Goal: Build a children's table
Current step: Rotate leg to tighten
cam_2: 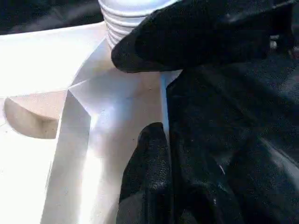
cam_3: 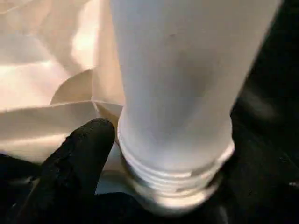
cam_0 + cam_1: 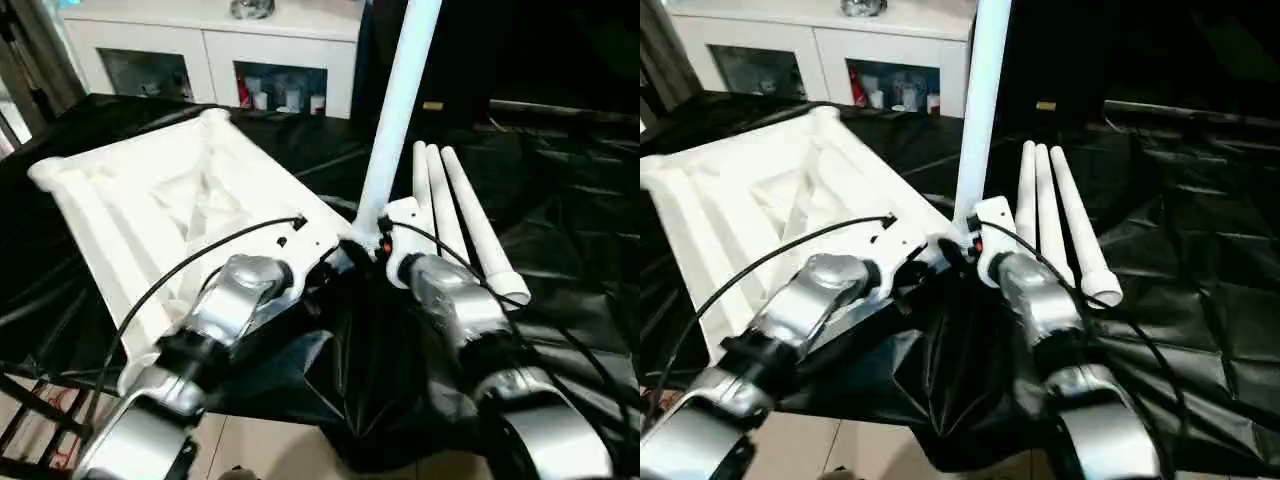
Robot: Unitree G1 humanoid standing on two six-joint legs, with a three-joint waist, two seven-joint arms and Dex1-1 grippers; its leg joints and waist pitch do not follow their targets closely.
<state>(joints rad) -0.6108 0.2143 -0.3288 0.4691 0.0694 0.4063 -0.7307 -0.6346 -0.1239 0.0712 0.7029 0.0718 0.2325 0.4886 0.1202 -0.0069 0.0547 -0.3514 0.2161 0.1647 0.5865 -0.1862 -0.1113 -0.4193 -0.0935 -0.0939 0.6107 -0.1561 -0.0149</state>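
- Tabletop (image 3: 150,220): white plastic, lying ribbed underside up on the black-draped counter (image 3: 560,260), toward its left side; round sockets at the corners.
- Upright leg (image 3: 395,110): white tapered tube, standing in the near right corner socket of the tabletop and rising out of the top of the head views; threaded collar at its base seen close in the right wrist view (image 2: 177,182), with thread turns exposed above the socket.
- Spare legs (image 3: 455,215): three white tubes lying side by side on the black cover, just right of the upright leg, narrow ends pointing away from the robot.
- Left claw (image 1: 154,93): closed on the near edge of the tabletop beside the socket; one black finger (image 1: 149,172) below and the other above the white rim in the left wrist view.
- Right claw (image 3: 385,250): at the foot of the upright leg, on its right side; one black finger (image 2: 79,154) just beside the threaded collar; not possible to tell from the views whether parted or gripping.
- White cabinet (image 3: 210,40): behind the counter, with small items visible behind its glass doors.
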